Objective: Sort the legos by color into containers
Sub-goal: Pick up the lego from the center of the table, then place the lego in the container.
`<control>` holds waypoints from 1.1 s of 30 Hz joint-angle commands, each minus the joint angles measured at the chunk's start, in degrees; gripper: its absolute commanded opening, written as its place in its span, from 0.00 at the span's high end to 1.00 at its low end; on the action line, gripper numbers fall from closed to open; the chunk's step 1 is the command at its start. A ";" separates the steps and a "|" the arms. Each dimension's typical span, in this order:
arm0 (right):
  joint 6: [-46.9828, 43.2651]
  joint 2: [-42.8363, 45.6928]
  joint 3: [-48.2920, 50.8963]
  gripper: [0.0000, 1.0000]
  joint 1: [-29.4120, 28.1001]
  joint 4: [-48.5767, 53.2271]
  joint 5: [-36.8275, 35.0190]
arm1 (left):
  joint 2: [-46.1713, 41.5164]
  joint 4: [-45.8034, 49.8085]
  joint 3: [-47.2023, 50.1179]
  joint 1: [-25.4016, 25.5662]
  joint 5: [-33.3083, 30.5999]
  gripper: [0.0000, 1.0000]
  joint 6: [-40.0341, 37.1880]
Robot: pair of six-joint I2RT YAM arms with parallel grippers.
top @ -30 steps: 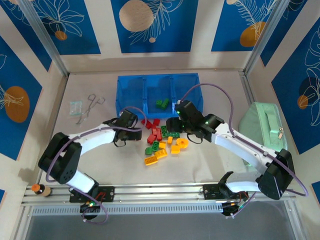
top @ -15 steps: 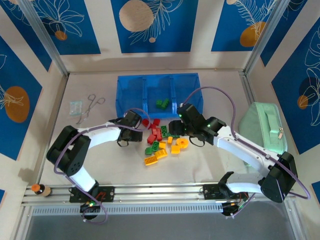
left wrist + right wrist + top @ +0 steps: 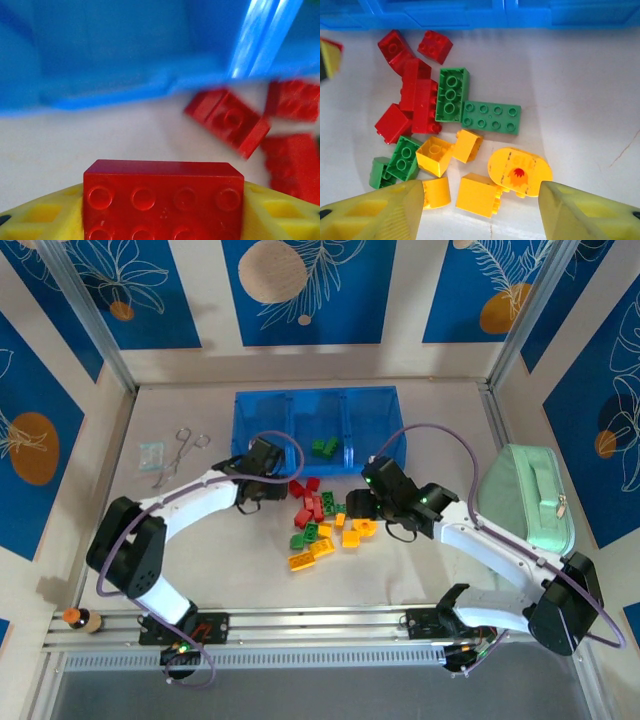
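Two tools — the left tool [image 3: 163, 220] clamps a red brick [image 3: 163, 192] between its fingers [image 3: 40, 220], the blue tray [image 3: 100, 60] just ahead of it; the right tool [image 3: 482, 199] hangs partly open over the loose legos [image 3: 451, 95] on the tabletop [image 3: 580, 100].

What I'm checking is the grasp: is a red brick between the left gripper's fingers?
Yes, the left wrist view shows a red brick between the yellow fingers of the left gripper.
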State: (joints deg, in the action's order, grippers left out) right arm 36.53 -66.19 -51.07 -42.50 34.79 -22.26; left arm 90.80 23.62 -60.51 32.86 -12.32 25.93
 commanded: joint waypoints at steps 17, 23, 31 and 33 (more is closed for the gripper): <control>4.51 6.87 5.78 0.38 -1.94 1.50 1.35 | 19.57 8.78 -30.71 -10.82 0.42 0.42 -6.25; 4.62 5.78 4.87 0.38 -3.05 1.43 1.35 | 19.34 10.34 -34.10 -11.35 0.65 0.15 -7.38; 4.12 1.36 1.04 0.38 -5.35 1.51 0.63 | 12.21 9.52 -31.43 -11.33 0.02 0.13 -7.91; 3.98 -0.09 -0.03 0.38 -5.79 1.65 0.55 | 9.40 8.81 -28.87 -11.18 0.60 0.13 -7.85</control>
State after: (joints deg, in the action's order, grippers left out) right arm 40.14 -65.21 -48.38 -47.57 35.59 -21.43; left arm 105.41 32.18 -91.68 21.87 -12.05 18.94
